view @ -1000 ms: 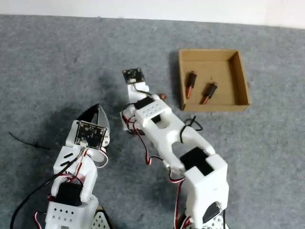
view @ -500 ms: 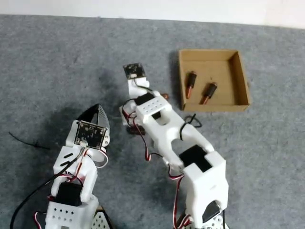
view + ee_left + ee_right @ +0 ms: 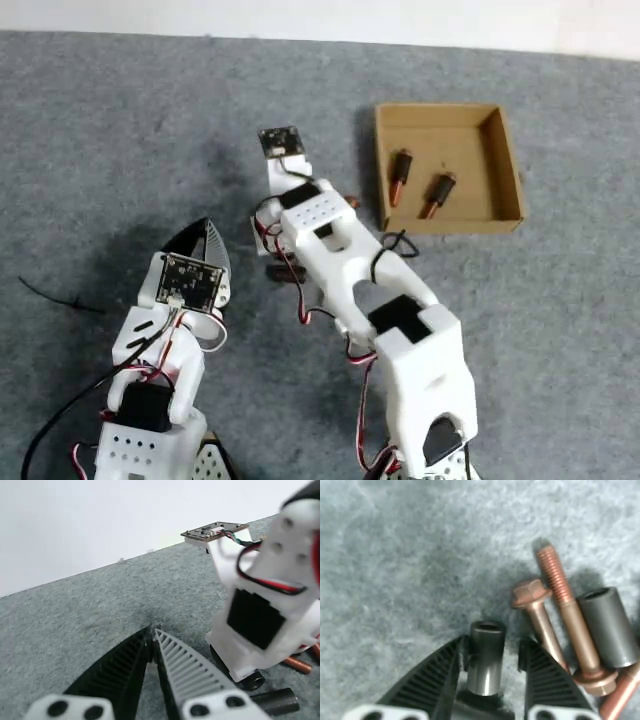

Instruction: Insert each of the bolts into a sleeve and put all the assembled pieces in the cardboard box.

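Note:
My right gripper (image 3: 493, 640) is part open around a dark sleeve (image 3: 486, 660) that sticks out past its fingertips, just over the carpet. Beside it lie two copper bolts (image 3: 570, 625) and a second grey sleeve (image 3: 609, 627). In the high view the right arm (image 3: 330, 250) covers this spot, with one bolt end (image 3: 352, 203) showing at its side. The cardboard box (image 3: 505, 160) holds two assembled pieces (image 3: 400, 176) (image 3: 437, 194). My left gripper (image 3: 205, 236) rests shut and empty to the left, also seen as the left gripper (image 3: 152, 632) in its own view.
By the right arm's gripper lies a dark sleeve (image 3: 280, 272). The left wrist view shows a sleeve (image 3: 272, 700) and bolts (image 3: 299, 664) by the right arm (image 3: 265, 605). A thin black tie (image 3: 50, 293) lies at far left. Open carpet spreads behind.
The right arm's wrist has shifted a little farther from the base and turned, and its forearm swung slightly left. The left arm has not moved.

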You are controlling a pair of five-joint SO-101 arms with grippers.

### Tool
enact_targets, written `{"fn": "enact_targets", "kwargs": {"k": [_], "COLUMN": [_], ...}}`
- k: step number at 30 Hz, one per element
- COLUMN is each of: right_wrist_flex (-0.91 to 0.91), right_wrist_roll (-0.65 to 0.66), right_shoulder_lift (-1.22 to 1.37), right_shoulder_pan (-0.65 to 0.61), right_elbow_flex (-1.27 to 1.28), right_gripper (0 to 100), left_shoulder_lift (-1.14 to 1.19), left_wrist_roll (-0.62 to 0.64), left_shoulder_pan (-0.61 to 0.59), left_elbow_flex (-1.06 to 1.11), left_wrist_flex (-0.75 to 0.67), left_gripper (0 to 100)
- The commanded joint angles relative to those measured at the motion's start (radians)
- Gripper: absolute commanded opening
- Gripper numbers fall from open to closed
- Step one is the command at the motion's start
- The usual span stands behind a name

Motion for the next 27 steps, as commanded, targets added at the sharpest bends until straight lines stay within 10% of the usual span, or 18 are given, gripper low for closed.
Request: {"fn": "enact_targets", "kwargs": {"k": [1,27], "right_wrist_flex": [0.073,0.119], "right_wrist_roll": [0.002,0.107], "right_shoulder_lift": [0.033,-0.153], "right_shoulder_pan": [0.028,0.085], "right_elbow_flex": [-0.094,-0.062], "right_gripper": [16.3,0.5], "left_shoulder_lift": [-0.005,-0.005], "left_wrist_roll": [0.008,0.008], "left_shoulder_pan": [-0.004,-0.002], "left_elbow_flex": [0.021,0.021], "left_wrist_flex": [-0.02,-0.02], "left_gripper": [1,1]}}
